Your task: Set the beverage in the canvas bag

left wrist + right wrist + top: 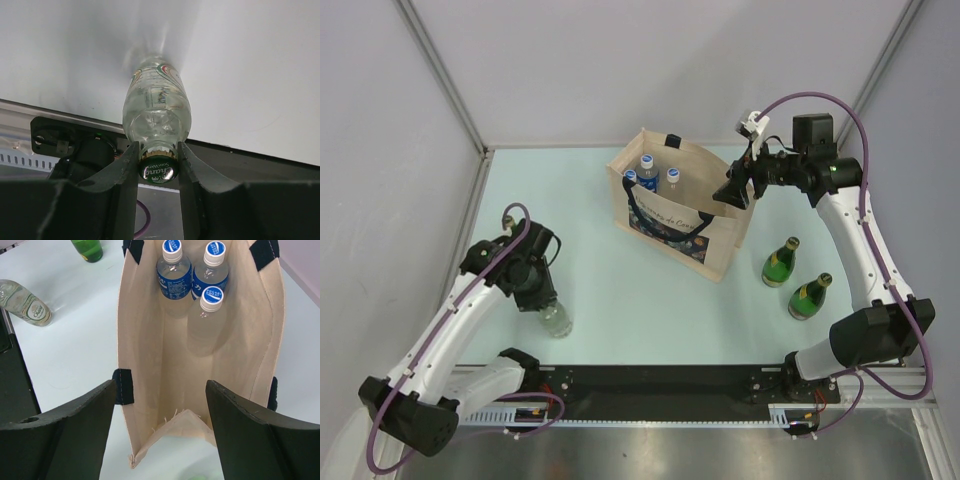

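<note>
The beige canvas bag (672, 215) with navy handles stands open in the middle of the table. Three blue-capped water bottles (648, 170) stand in its left end. My left gripper (542, 298) is shut on the neck of a clear glass soda bottle (558, 321) with a green cap, near the front left. In the left wrist view the fingers (127, 170) clamp just under the cap of this bottle (156, 110). My right gripper (161, 385) is open and empty above the bag's (150, 340) right end, and shows in the top view (732, 192).
Two green glass bottles (780, 263) (809, 296) stand right of the bag. The black base rail (660, 380) runs along the table's near edge. Grey walls close in the left, back and right. One green bottle (87, 249) and the clear bottle (25, 302) show in the right wrist view.
</note>
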`<state>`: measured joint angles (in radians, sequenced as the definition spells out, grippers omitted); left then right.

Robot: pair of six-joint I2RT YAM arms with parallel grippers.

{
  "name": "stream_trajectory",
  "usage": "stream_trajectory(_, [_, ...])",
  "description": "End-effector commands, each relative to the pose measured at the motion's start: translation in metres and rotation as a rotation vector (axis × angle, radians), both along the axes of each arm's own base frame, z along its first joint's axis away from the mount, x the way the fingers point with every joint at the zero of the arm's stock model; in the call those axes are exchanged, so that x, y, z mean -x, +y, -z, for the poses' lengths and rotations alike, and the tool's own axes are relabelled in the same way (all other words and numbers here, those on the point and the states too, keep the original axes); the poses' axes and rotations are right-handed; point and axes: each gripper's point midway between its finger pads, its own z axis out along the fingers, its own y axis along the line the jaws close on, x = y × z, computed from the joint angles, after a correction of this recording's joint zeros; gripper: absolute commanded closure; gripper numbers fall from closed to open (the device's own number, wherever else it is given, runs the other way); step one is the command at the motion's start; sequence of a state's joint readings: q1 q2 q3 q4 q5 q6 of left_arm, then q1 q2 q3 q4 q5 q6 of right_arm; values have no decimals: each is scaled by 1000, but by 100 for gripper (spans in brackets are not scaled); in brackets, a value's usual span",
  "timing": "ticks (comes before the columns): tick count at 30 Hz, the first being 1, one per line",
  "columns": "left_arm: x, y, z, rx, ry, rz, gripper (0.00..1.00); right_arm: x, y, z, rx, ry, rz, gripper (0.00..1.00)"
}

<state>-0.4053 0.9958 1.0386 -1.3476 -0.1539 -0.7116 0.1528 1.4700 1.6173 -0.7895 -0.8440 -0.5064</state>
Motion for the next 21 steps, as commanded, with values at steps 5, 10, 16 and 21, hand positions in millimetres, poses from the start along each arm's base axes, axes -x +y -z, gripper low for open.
stream_trajectory(5, [-37, -18, -50, 69, -217, 163, 100, 6, -2, -16, -12, -49, -6, 22])
stream_trajectory(10, [-58, -34, -70, 112, -321, 284, 100, 8, -1, -21, -17, -58, -13, 22])
stream_trajectory(16, [-82, -60, -99, 148, -457, 538, 100, 9, -2, -28, -14, -75, -11, 22])
stream_trajectory(21, [-102, -73, -124, 135, -536, 680, 100, 10, -4, -31, -10, -85, -6, 22])
